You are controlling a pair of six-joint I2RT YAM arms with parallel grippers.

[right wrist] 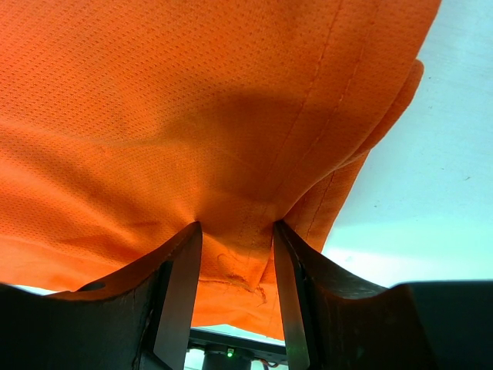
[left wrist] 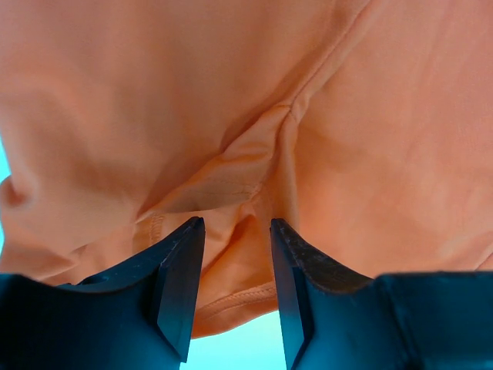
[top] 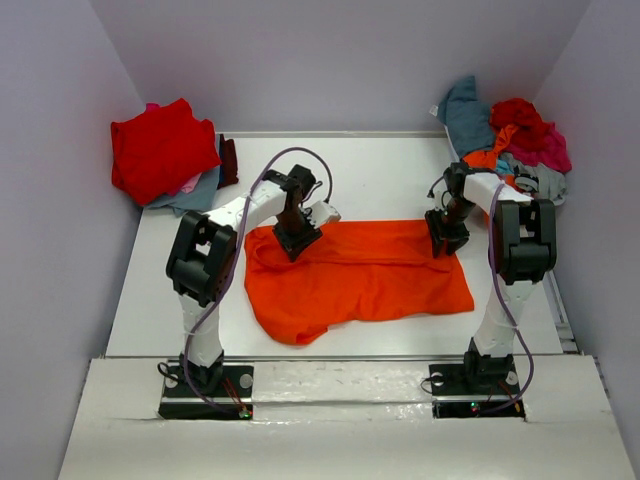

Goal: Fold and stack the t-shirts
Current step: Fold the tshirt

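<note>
The orange shirt [top: 360, 275] lies spread wide on the table [top: 380, 170], its far edge running almost straight from one gripper to the other and its near-left part bulging out in a rounded lobe. The left gripper [top: 298, 240] stands at the shirt's far-left corner, tip down. In the left wrist view its fingers [left wrist: 179, 285] stand apart over a folded, stitched hem of the shirt [left wrist: 347, 154], with puckers running away from between them. The right gripper [top: 445, 238] stands at the shirt's far-right corner. In the right wrist view its fingers [right wrist: 177, 301] stand apart over a seamed edge of the shirt [right wrist: 154, 116], and the cloth draws tight into creases that meet at the fingertips. Well beyond the shirt's far-left corner sits a stack [top: 190, 190] of folded shirts, with a red shirt [top: 160, 148] on top and grey and magenta edges showing beneath it. Beyond the shirt's far-right corner lies a crumpled pile [top: 510, 135] of teal, red, magenta, orange and grey shirts, close behind the right arm.
</note>
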